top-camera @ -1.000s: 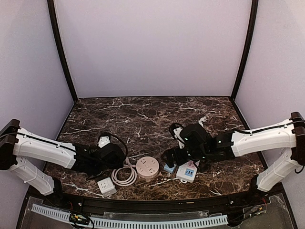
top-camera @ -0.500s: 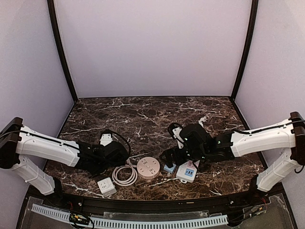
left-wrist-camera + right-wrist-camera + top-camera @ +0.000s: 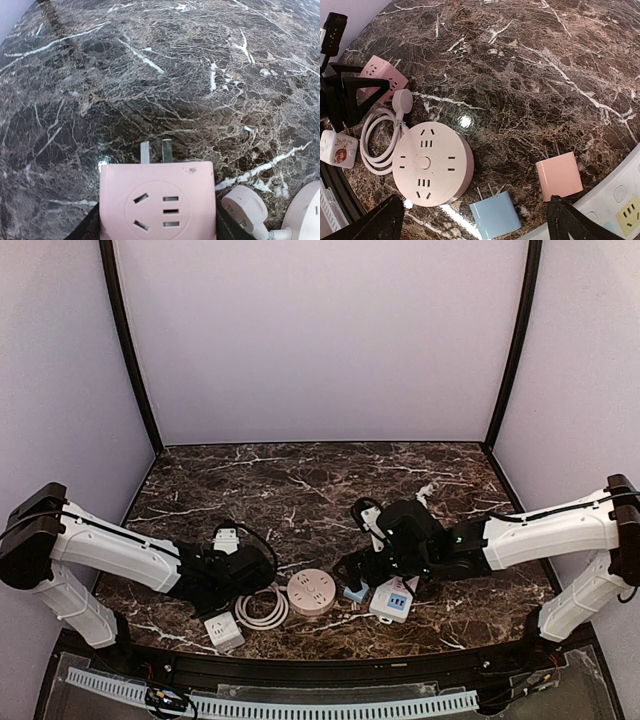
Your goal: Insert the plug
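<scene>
Marbled tabletop point(image 3: 150, 75). Left gripper point(image 3: 157, 227) clamps pink adapter point(image 3: 157, 197), prongs pointing ahead. Right gripper point(image 3: 475, 200) spread, empty, blue plug point(image 3: 496, 215) just beneath.

Lab test booth: plain lilac walls point(image 3: 320, 340), blk frame posts point(image 3: 130, 350), marble tabletop point(image 3: 300, 480).

The table point(image 3: 520, 75) is dark brown marble veined white; the round socket point(image 3: 432, 162) pink, one plug point(image 3: 496, 214) blue.

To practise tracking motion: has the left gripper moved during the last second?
Yes. The left gripper, holding the pink adapter, has shifted right, towards the round socket, which has stayed put.
</scene>
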{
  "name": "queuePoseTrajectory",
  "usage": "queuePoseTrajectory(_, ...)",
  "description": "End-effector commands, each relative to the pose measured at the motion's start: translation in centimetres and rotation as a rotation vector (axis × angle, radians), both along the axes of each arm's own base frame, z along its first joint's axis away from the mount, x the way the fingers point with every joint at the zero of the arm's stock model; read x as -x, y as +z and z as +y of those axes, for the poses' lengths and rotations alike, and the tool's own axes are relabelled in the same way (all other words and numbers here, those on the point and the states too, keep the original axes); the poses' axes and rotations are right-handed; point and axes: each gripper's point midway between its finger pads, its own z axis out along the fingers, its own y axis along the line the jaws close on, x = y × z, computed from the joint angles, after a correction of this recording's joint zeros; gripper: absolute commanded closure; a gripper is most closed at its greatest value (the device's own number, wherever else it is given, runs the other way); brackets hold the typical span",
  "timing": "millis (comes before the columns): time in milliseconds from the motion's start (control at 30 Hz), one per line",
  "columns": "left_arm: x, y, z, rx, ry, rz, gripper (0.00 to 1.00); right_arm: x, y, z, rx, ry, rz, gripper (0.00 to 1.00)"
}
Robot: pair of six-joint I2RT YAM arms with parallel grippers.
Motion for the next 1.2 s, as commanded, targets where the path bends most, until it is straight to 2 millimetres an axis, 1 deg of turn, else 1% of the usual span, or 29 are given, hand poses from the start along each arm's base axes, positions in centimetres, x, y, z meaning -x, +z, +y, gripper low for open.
queuePoseTrajectory(0,-0.3,1.4,0.2,-0.064,-0.067,-0.039,0.56,0.5,0.0,0.5,-0.008,0.027,-0.013,0.01)
queuePoseTrajectory(33,-0.3,1.8,-0.1,-0.062,-0.093,-0.044,0.57,0.4,0.2,0.5,-0.010,0.025,-0.018,0.01)
queuePoseTrajectory(67,-0.5,2.7,-0.7,-0.058,-0.145,-0.064,0.59,0.2,0.3,0.6,-0.011,0.019,-0.022,0.01)
queuePoseTrajectory(100,-0.5,3.2,-1.0,-0.060,-0.172,-0.076,0.60,0.0,0.7,0.6,-0.016,0.007,-0.030,0.01)
queuePoseTrajectory(133,-0.7,4.4,-1.6,-0.064,-0.232,-0.109,0.67,-0.4,0.9,0.4,-0.016,-0.015,-0.040,0.01)
queuePoseTrajectory(167,-0.8,4.9,-1.9,-0.070,-0.268,-0.127,0.71,-0.7,1.2,0.3,-0.022,-0.036,-0.044,0.01)
queuePoseTrajectory(200,-0.8,5.8,-2.7,-0.067,-0.344,-0.165,0.74,-1.0,1.6,0.2,-0.030,-0.052,-0.051,0.01)
queuePoseTrajectory(233,-0.6,6.1,-2.8,-0.065,-0.388,-0.186,0.74,-1.2,2.0,0.1,-0.041,-0.068,-0.055,0.01)
queuePoseTrajectory(267,-0.5,7.0,-4.3,-0.046,-0.475,-0.225,0.74,-1.4,2.5,0.1,-0.057,-0.078,-0.057,0.01)
queuePoseTrajectory(300,-0.4,8.0,-4.8,-0.008,-0.510,-0.272,0.74,-1.4,2.9,0.2,-0.070,-0.082,-0.056,0.01)
queuePoseTrajectory(333,0.0,8.3,-5.6,-0.018,-0.589,-0.288,0.74,-1.4,3.3,0.2,-0.085,-0.080,-0.051,0.01)
queuePoseTrajectory(367,0.2,9.0,-5.9,0.009,-0.617,-0.329,0.75,-1.4,3.7,0.4,-0.099,-0.071,-0.047,0.01)
queuePoseTrajectory(500,1.3,11.2,-7.5,-0.016,-0.797,-0.452,0.77,-0.4,4.8,1.1,-0.146,-0.002,-0.019,0.01)
queuePoseTrajectory(533,1.7,11.5,-8.1,-0.045,-0.864,-0.476,0.77,-0.1,5.0,1.1,-0.158,0.012,-0.013,0.01)
queuePoseTrajectory(567,1.9,11.9,-8.4,-0.051,-0.890,-0.498,0.78,0.1,5.2,1.2,-0.168,0.024,-0.009,0.01)
queuePoseTrajectory(667,2.2,12.3,-9.3,-0.141,-0.988,-0.539,0.78,1.0,6.0,1.2,-0.213,0.069,0.015,0.02)
queuePoseTrajectory(733,2.2,12.3,-9.6,-0.207,-1.030,-0.566,0.81,1.9,6.5,1.6,-0.247,0.128,0.043,0.01)
queuePoseTrajectory(767,2.3,12.2,-9.8,-0.253,-1.065,-0.584,0.85,2.4,6.6,1.8,-0.261,0.157,0.059,0.01)
queuePoseTrajectory(833,3.2,12.1,-10.7,-0.284,-1.162,-0.619,0.90,3.3,6.9,2.1,-0.282,0.199,0.089,0.01)
queuePoseTrajectory(867,3.6,11.7,-10.8,-0.294,-1.196,-0.629,0.91,3.5,7.1,2.2,-0.291,0.211,0.100,0.01)
queuePoseTrajectory(900,4.1,12.2,-11.3,-0.302,-1.240,-0.677,0.92,3.8,7.2,2.3,-0.300,0.224,0.112,0.01)
queuePoseTrajectory(967,4.5,12.2,-11.6,-0.331,-1.281,-0.723,0.93,4.3,7.4,2.6,-0.314,0.249,0.138,0.01)
queuePoseTrajectory(1067,4.5,12.2,-12.1,-0.374,-1.315,-0.733,0.96,4.6,8.1,3.3,-0.346,0.271,0.155,0.01)
queuePoseTrajectory(1167,4.8,12.2,-12.8,-0.384,-1.362,-0.725,0.97,4.5,8.1,3.9,-0.350,0.278,0.169,0.01)
